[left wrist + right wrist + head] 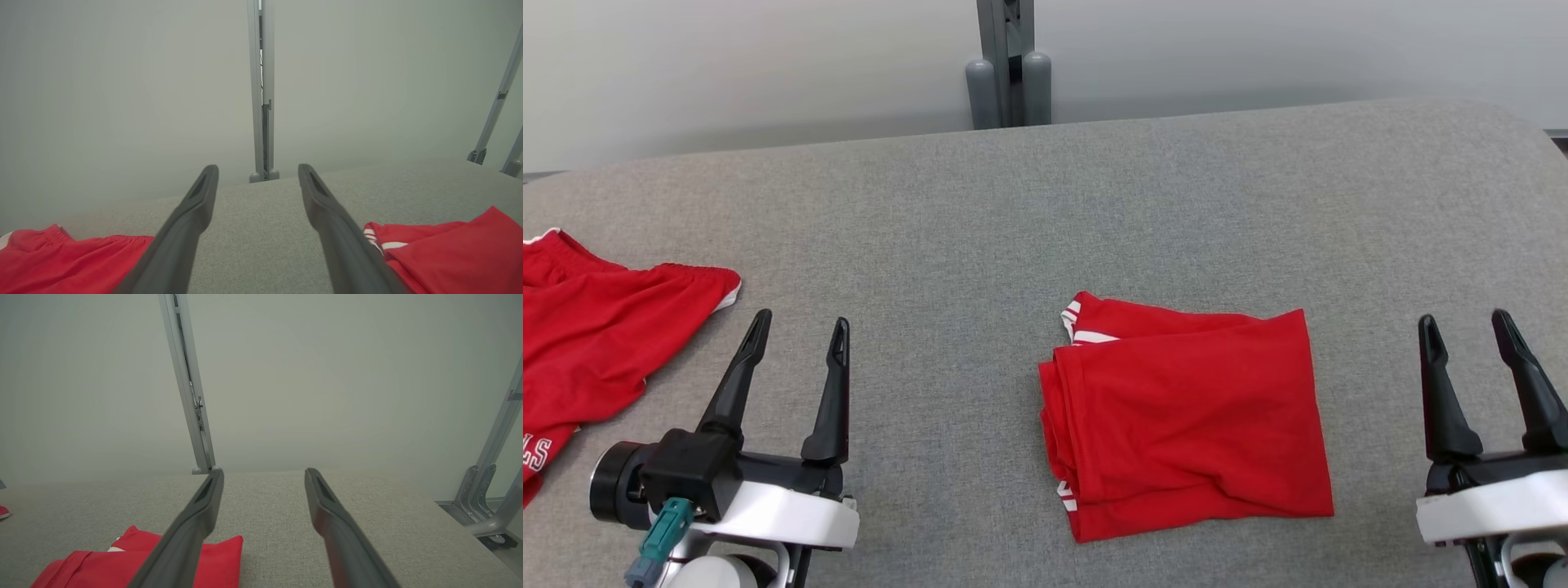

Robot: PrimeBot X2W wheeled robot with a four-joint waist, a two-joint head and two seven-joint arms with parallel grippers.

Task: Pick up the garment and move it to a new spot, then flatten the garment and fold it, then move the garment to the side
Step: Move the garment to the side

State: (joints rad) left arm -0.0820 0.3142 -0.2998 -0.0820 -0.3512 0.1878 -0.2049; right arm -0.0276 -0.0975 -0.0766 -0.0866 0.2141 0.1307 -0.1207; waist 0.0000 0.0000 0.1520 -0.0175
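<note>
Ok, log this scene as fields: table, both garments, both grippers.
table: grey fabric top
folded garment: red, white trim, folded, mid-table between the grippers
second garment: red, unfolded, at the table's left
left gripper: open, empty, apart from both garments
right gripper: open, empty, right of the folded garment

White letters reading "LS" stand on a red garment spread at the left edge of the gray surface, seen from the head camera. They are capitals, slightly tilted, near the garment's lower end. They form the tail of a longer word, and the picture's left border cuts off the rest of it.
</note>
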